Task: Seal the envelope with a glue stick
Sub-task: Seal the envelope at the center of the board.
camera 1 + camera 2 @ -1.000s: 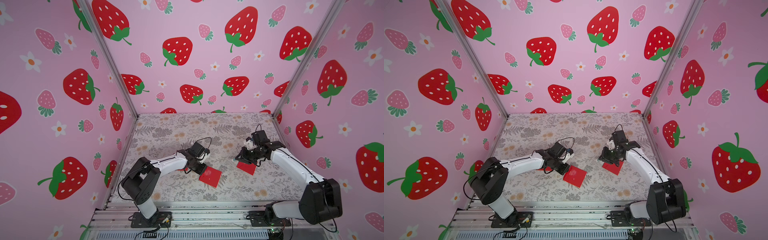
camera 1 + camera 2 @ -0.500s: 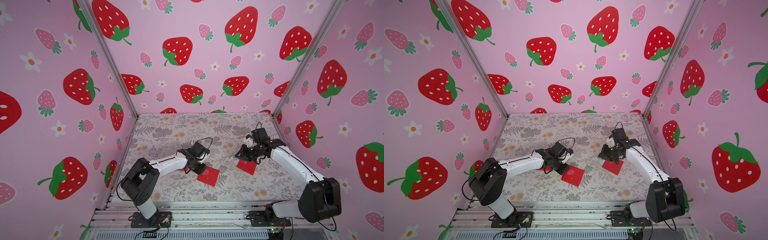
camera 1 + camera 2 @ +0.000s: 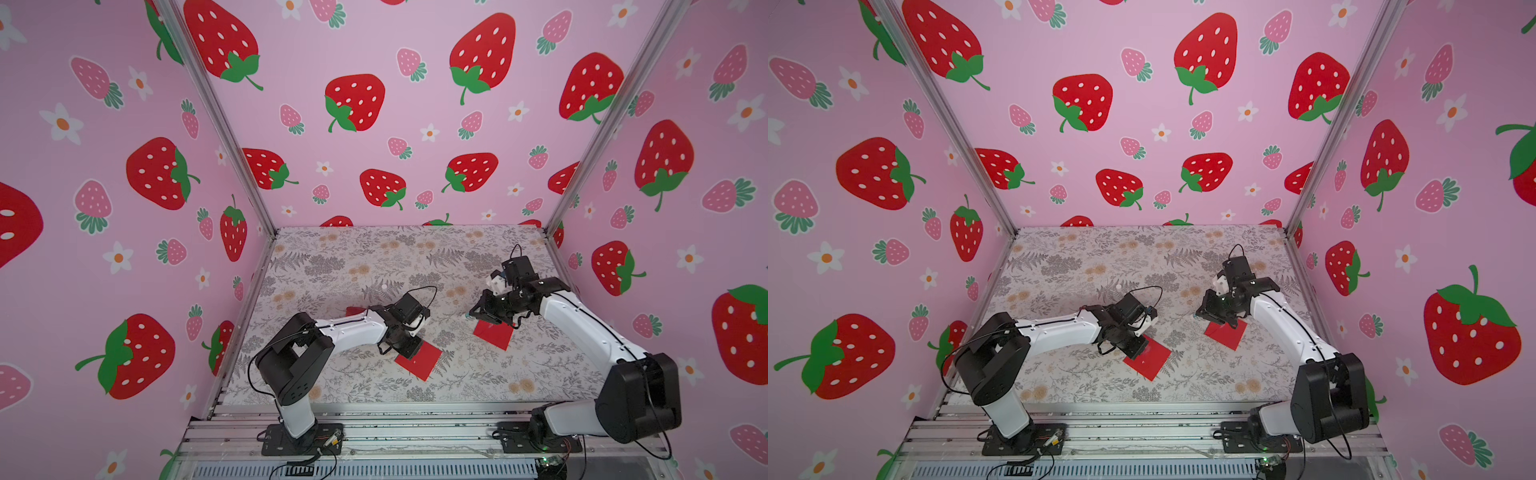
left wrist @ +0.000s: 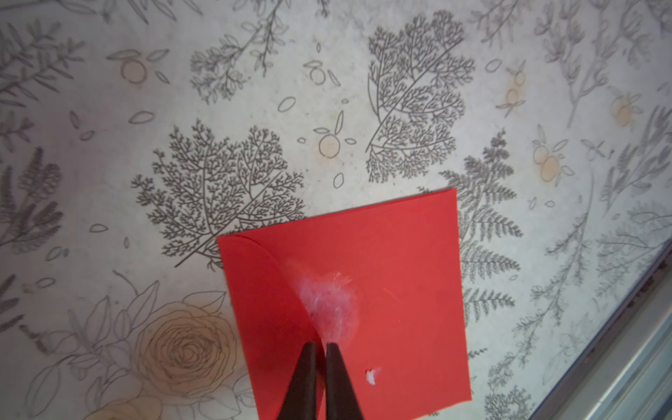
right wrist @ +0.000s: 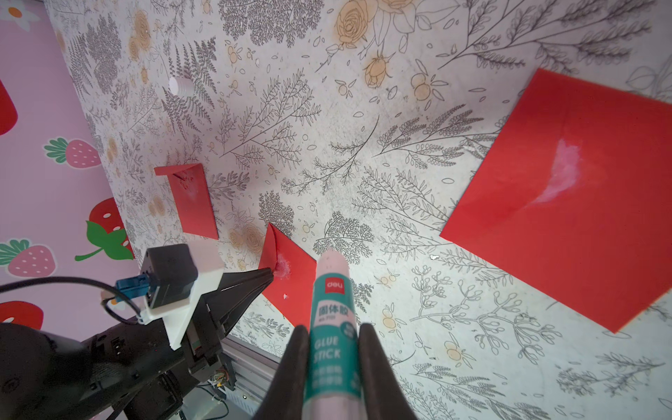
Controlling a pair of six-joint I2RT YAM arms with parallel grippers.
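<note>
Glue stick: uncapped, teal-banded, was clamped between the fingers of the right gripper. Red envelope: lay flat under the left gripper, whose jaws stood nearly together, tips at a white glue smear. Second red envelope: lay below the right gripper. White cap: lay well beyond.

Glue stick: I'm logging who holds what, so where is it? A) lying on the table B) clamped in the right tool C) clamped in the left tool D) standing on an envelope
B: the right wrist view shows the glue stick clamped between the fingers of the right tool, its tip pointing out.
</note>
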